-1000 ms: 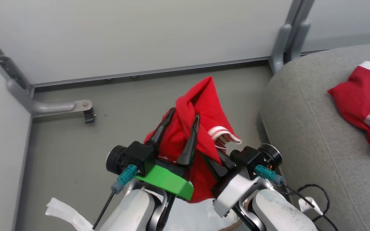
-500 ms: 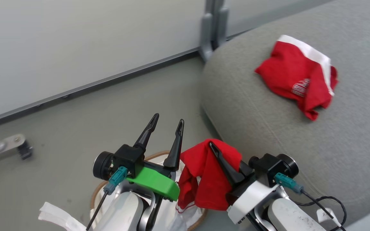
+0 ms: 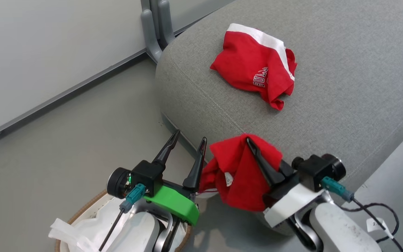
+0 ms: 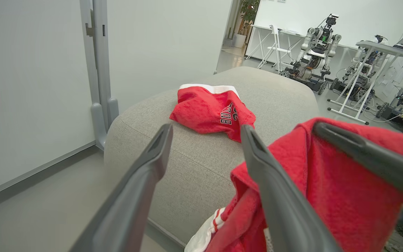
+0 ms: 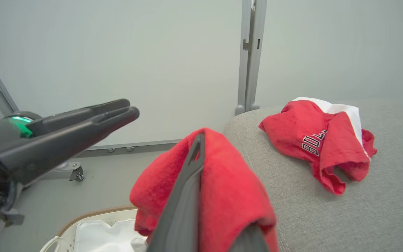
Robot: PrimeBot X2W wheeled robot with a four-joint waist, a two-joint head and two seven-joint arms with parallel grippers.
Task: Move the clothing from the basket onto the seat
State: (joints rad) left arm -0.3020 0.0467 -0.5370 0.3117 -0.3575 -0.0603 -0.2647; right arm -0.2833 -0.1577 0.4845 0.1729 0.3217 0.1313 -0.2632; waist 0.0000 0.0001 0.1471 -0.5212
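One red garment printed "BULLS" [image 3: 254, 66] lies crumpled on the big grey seat [image 3: 345, 98], near its far corner. My right gripper [image 3: 252, 145] is shut on the second red garment [image 3: 243, 178], which hangs over its fingers just off the seat's near edge; one finger is hidden under the cloth. My left gripper [image 3: 190, 136] stands open beside it, holding nothing. The basket [image 3: 79, 214] with its brown rim sits on the floor under my left arm. In the right wrist view the held garment [image 5: 229, 189] drapes over a finger [image 5: 194, 157].
A glossy white sheet [image 3: 93, 227] lines the basket. A grey partition post [image 3: 154, 31] stands at the seat's far corner, with pale wall panels behind. A black cable [image 3: 380, 217] hangs by my right forearm. Other robots and tables [image 4: 313, 52] stand far beyond the seat.
The camera has swung right, bringing the seat to the middle. My left gripper is still open and empty; the right gripper alone has carried the red garment to the seat's edge.
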